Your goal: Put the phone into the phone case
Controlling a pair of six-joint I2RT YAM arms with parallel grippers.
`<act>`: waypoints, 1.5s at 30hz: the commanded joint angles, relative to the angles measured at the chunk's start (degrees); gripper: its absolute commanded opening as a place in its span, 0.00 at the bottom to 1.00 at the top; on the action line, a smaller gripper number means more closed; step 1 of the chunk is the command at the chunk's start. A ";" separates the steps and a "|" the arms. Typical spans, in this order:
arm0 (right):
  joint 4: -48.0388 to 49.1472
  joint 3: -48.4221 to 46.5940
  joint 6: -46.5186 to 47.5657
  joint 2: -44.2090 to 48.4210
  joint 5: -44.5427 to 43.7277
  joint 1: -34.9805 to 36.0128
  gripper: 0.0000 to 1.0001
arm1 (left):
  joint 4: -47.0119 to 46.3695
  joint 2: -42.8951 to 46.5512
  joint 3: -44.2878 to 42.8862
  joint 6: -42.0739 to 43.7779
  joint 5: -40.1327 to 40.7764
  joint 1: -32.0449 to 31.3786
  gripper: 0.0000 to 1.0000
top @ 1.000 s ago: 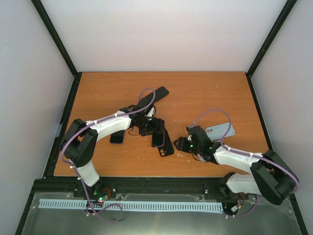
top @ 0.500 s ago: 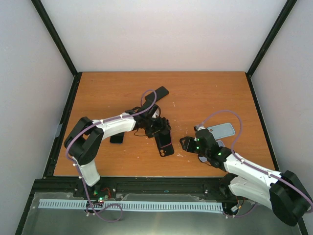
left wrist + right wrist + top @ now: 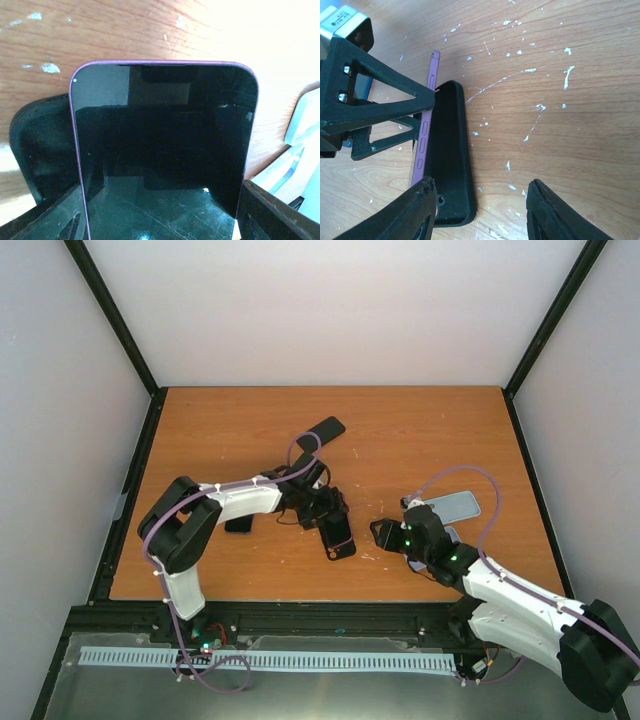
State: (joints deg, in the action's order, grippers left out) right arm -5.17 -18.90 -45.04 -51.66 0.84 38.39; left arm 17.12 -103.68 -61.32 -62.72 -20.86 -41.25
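Left gripper (image 3: 324, 507): clamped across phone (image 3: 165, 145) by its long edges
Phone: tilted steeply, leaning on the black case (image 3: 451, 150), not seated
Right gripper (image 3: 479, 212): half open, empty, case just ahead of its fingers
Handling: probably rigid, slick, fragile glass; best held by side rails

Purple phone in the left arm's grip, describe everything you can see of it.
The slim purple-edged phone has a dark, scuffed glass screen, rounded corners and side buttons. The left arm's black fingers clamp its long sides. It stands tilted on one short end, against the rim of the black rubbery phone case.
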 commanded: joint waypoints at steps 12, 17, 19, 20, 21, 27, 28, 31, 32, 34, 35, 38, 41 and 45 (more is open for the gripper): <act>-0.43 -0.30 0.20 -0.08 -0.77 0.45 0.52 | 1.22 2.86 2.44 -2.98 2.11 -1.72 0.88; 0.22 -0.44 1.31 -0.12 -0.67 0.38 0.52 | 1.43 5.26 2.52 -1.84 3.09 -1.72 0.89; 0.58 -1.20 2.92 -0.82 -0.64 0.37 0.51 | 2.15 6.65 2.37 -0.54 4.60 -1.68 0.85; 0.62 -2.05 3.74 -1.53 -0.66 0.37 0.49 | 2.50 7.32 2.33 0.24 4.98 -1.32 0.83; 0.60 -2.82 4.46 -2.32 -0.60 0.37 0.47 | 2.86 7.77 2.53 1.17 5.06 -0.73 0.81; 3.08 -7.75 8.51 -9.96 2.50 0.04 0.45 | 0.35 13.51 7.93 4.62 5.52 2.86 0.76; 3.59 -8.62 8.86 -11.80 3.18 -0.05 0.45 | -0.21 14.34 9.09 5.05 5.39 3.52 0.76; 5.84 -11.15 10.01 -17.77 5.29 -0.24 0.45 | -2.01 15.71 12.76 6.26 3.77 5.11 0.73; 7.03 -11.88 10.95 -19.88 6.70 -0.38 0.44 | -2.60 15.85 13.66 6.83 3.54 5.27 0.71; 6.81 -15.16 12.77 -25.77 9.07 -0.90 0.44 | -4.34 16.04 15.14 8.13 3.31 5.35 0.70; 5.90 -17.05 13.73 -27.96 9.54 -1.10 0.42 | -5.77 16.10 15.99 8.70 2.98 5.31 0.69; 4.98 -20.41 14.81 -32.89 9.06 -1.49 0.37 | -11.06 15.65 17.64 9.99 1.75 5.40 0.65; 6.29 -21.01 14.58 -35.36 10.40 -1.91 0.34 | -13.37 14.17 17.55 11.60 0.64 5.50 0.63; 6.93 -21.30 14.23 -37.51 11.85 -1.91 0.33 | -15.10 13.47 16.91 13.70 0.99 5.49 0.62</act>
State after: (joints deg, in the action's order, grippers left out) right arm 0.47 -39.05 -31.86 -87.39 10.81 36.77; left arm 7.03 -89.43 -43.18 -52.88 -19.35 -35.99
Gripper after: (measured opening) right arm 0.335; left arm 0.628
